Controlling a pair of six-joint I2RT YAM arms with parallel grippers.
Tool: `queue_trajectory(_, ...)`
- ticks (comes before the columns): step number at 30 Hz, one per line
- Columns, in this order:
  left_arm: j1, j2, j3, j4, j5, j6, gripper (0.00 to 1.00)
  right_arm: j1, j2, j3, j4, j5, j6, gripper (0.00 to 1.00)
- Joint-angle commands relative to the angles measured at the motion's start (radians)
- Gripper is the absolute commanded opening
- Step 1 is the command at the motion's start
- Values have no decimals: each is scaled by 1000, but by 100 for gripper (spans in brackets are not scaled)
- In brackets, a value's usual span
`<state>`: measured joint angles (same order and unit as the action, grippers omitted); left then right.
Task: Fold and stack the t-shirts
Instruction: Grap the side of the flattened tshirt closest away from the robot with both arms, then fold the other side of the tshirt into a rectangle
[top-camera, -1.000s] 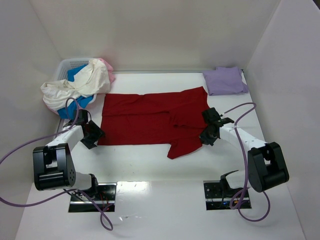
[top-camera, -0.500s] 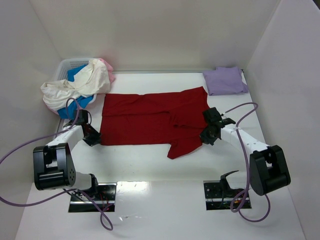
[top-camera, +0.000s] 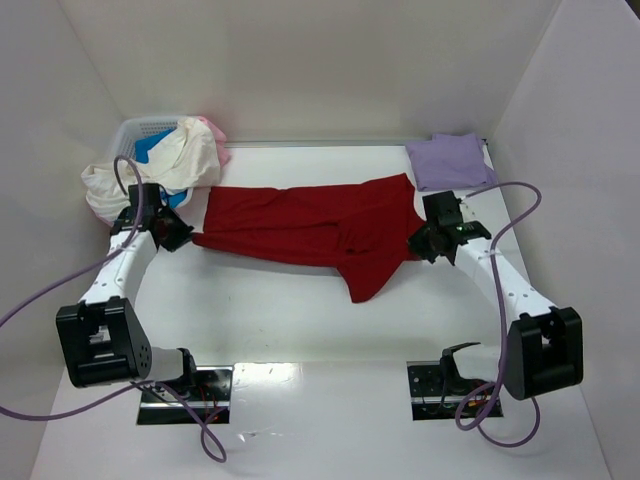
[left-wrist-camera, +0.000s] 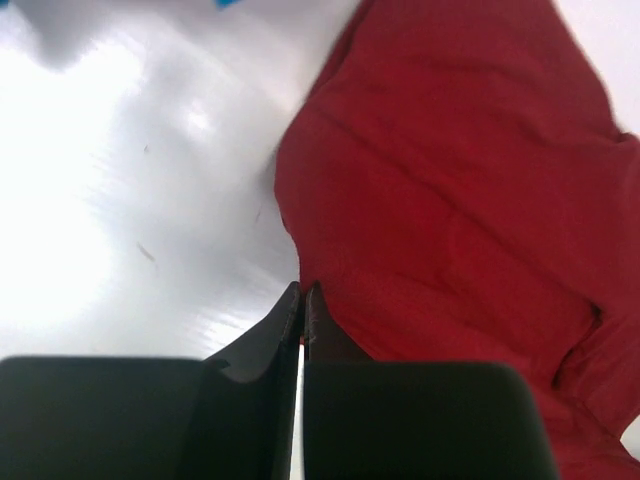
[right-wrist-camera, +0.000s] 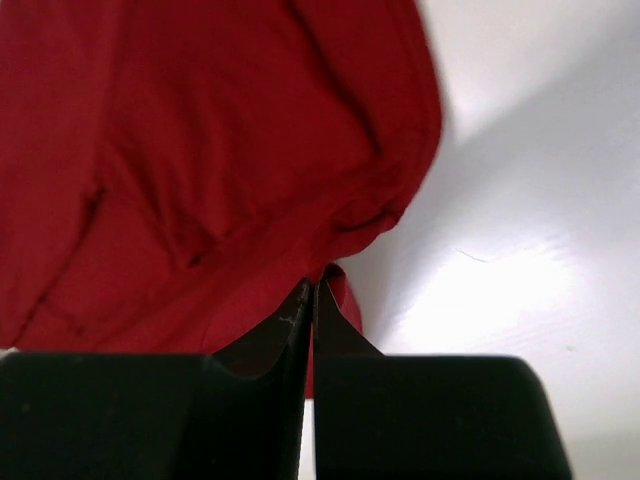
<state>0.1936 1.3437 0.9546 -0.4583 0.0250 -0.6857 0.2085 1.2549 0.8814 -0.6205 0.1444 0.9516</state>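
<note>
T-shirt (top-camera: 300, 228) is pinched by left gripper (top-camera: 186, 238), right gripper (top-camera: 416, 243).

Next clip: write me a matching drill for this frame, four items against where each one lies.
Items
1. dark red t-shirt
2. lavender t-shirt
3. cream-white t-shirt
4. basket

Places
A. far left corner of the table
B. folded, at the far right corner
C. stretched across the middle
D. draped over the basket's rim

Pairs: 1-C, 2-B, 3-D, 4-A
</note>
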Motion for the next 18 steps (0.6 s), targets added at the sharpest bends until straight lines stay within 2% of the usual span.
queue_trajectory(1,4,35,67,36,16,38,0,-6,26,91,80,3,-45,3)
queue_trajectory(8,4,135,148,99,26,38,0,-55,130,192,182,-11,-86,3)
queue_trajectory(18,4,299,237,159,16,38,0,-83,311,352,235,-2,-119,3)
